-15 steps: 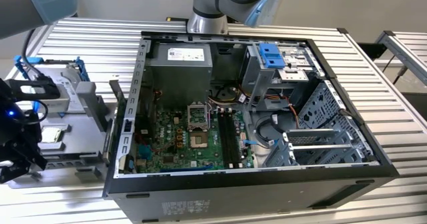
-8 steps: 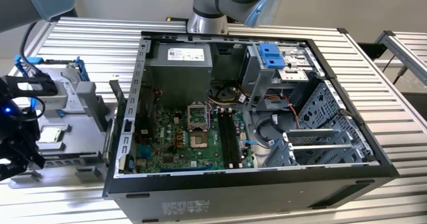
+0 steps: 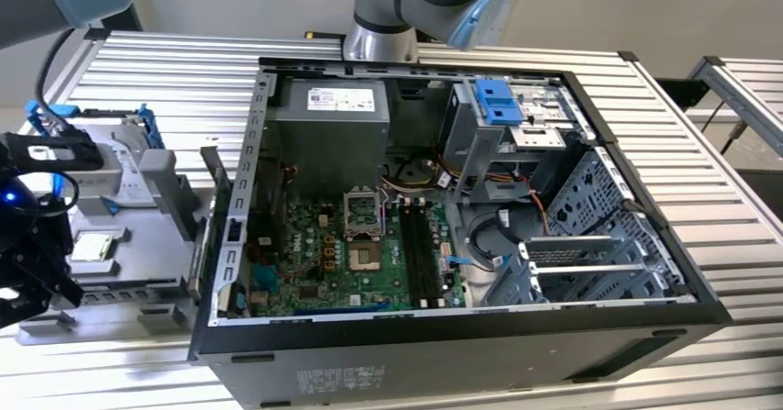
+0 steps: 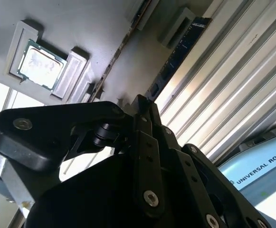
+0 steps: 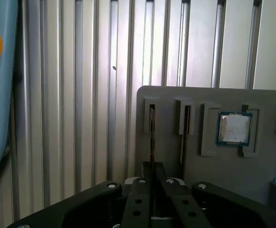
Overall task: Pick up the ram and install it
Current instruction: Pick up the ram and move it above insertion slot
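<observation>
In the exterior view, hanging the gripper (image 3: 31, 282) over the grey parts tray (image 3: 153, 176) at the exterior view's left, well apart from the open computer case (image 3: 490, 323). Leaving the motherboard's memory slots (image 3: 423, 245) seemingly unfilled.

In the second wrist view, holding the near end of the ram (image 4: 176, 52), a dark stick raised clear of its tray slot, near the processor (image 4: 38, 64).

In the first wrist view, pinching the ram's thin edge between fingers (image 5: 159, 172) drawn almost together, the stick already lifted out of its slot.

Judging by this: gripping and lifting out done, with installing remaining.
</observation>
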Robot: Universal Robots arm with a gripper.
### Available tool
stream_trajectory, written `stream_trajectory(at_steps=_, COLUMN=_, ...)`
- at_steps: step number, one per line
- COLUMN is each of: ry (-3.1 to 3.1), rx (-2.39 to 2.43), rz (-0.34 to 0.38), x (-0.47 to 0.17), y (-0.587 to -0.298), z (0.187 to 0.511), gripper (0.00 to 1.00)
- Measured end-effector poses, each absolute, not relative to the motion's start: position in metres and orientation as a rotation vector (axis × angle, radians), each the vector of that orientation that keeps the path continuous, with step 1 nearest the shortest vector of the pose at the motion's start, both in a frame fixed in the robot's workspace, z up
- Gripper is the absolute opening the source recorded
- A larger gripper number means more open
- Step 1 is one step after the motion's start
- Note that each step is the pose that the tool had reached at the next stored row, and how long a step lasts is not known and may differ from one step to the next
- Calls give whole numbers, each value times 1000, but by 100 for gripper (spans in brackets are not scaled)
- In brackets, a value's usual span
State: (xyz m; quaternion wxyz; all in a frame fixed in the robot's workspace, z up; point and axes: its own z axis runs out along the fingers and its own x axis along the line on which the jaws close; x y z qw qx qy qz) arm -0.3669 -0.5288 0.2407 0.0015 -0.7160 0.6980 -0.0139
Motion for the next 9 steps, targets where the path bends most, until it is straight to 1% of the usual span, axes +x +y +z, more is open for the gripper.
stream_trajectory(at_steps=9, ry=2191, rx=-2247, rz=-44, x=-367, y=-529, z=262, gripper=0)
